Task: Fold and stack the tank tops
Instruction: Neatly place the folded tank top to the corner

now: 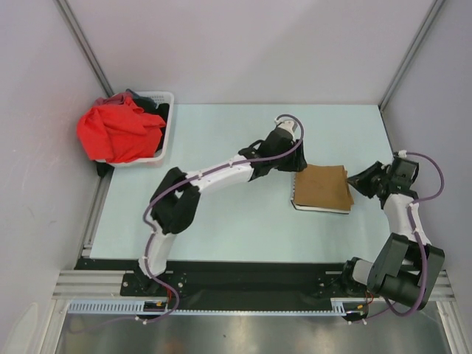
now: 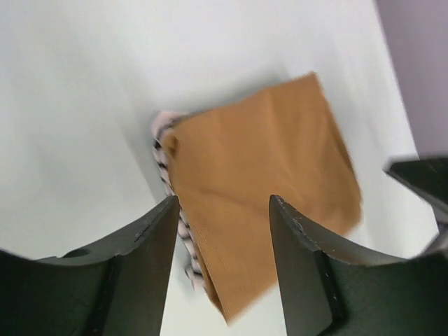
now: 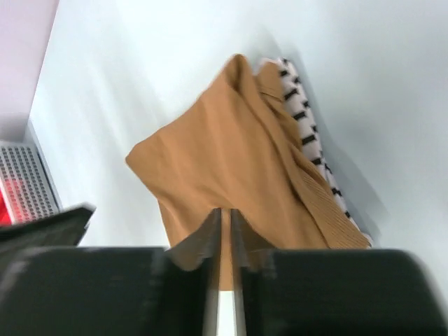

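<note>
The tan-brown tank top [image 1: 322,186] lies folded on the table, right of centre, on top of the folded white black-striped tank top [image 1: 318,209], whose edge peeks out along the near side. The tan top also shows in the left wrist view [image 2: 266,182] and the right wrist view [image 3: 224,161], with the striped edge beside it [image 2: 162,150] [image 3: 308,140]. My left gripper [image 1: 297,167] [image 2: 222,203] is open and empty above the stack's left edge. My right gripper [image 1: 358,181] [image 3: 224,213] is shut, with nothing seen between its fingers, just over the stack's right edge.
A white laundry basket [image 1: 167,97] stands at the table's far left corner, with red cloth [image 1: 118,133] heaped over its rim and dark cloth behind. Grey walls stand on the left, back and right. The arms' bases sit along the near edge.
</note>
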You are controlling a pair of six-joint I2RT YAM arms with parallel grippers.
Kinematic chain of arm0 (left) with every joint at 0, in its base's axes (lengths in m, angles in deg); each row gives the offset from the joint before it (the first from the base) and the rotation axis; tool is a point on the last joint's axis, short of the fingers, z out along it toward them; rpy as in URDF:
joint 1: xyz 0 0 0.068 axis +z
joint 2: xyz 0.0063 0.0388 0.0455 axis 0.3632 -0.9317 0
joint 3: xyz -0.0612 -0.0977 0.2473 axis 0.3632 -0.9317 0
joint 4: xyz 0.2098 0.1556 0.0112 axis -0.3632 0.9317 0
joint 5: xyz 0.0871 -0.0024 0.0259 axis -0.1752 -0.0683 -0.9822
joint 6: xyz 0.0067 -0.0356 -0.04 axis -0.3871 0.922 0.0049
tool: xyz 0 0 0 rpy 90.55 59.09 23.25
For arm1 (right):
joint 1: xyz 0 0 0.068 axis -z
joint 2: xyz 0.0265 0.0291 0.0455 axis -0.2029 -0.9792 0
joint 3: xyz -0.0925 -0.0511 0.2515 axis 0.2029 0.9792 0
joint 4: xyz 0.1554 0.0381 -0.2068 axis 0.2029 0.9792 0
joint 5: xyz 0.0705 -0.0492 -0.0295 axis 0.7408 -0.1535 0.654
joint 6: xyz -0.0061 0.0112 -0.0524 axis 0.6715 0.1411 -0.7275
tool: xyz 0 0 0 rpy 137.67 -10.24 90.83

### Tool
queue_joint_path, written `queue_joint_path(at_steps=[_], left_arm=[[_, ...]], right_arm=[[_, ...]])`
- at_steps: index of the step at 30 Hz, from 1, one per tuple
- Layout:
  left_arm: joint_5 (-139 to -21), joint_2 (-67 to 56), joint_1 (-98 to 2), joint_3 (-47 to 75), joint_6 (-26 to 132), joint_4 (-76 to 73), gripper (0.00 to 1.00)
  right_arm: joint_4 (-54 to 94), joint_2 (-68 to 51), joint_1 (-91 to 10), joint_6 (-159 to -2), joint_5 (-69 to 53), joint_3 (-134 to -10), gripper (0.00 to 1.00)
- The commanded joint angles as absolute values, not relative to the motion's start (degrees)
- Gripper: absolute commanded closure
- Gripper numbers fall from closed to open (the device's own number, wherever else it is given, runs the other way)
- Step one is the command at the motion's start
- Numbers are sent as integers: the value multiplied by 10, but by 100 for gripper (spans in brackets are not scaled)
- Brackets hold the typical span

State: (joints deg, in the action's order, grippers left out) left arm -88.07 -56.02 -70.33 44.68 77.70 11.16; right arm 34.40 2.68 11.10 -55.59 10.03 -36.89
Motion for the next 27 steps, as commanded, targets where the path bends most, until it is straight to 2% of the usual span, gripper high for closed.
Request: queue_joint_path(at_steps=[1, 3, 4, 5, 7, 11, 15, 16, 17, 20, 27], left_arm=[[-924, -436, -740, 373, 735, 83, 40], [-929, -363, -741, 277, 743, 59, 33], [-944, -337, -739, 246, 744, 43, 30], [-950, -287, -739, 217, 742, 38, 25], [-967, -239, -739, 143, 733, 39, 20], [-1018, -78, -739, 19, 719, 43, 2], [-1089, 67, -737, -121, 710, 69, 0], [-1103, 96, -732, -142, 710, 84, 0], [-1114, 151, -728, -183, 712, 92, 0], [-1132, 262, -704, -246, 720, 110, 0], [-1126, 444, -698, -384, 689, 160, 0]], right_arm=[[361, 50, 85, -598, 122, -402, 82], [385, 76, 38, -616, 77, -416, 66], [398, 86, 22, -624, 51, -419, 47], [410, 99, 5, -629, 19, -419, 43], [410, 132, -33, -634, 18, -412, 39], [423, 163, -133, -653, 13, -412, 37], [400, 231, -258, -661, -69, -384, 33], [381, 252, -306, -662, -78, -368, 14], [337, 292, -325, -661, -97, -330, 1], [233, 332, -388, -659, -105, -269, 0], [126, 298, -443, -661, -125, -154, 0]])
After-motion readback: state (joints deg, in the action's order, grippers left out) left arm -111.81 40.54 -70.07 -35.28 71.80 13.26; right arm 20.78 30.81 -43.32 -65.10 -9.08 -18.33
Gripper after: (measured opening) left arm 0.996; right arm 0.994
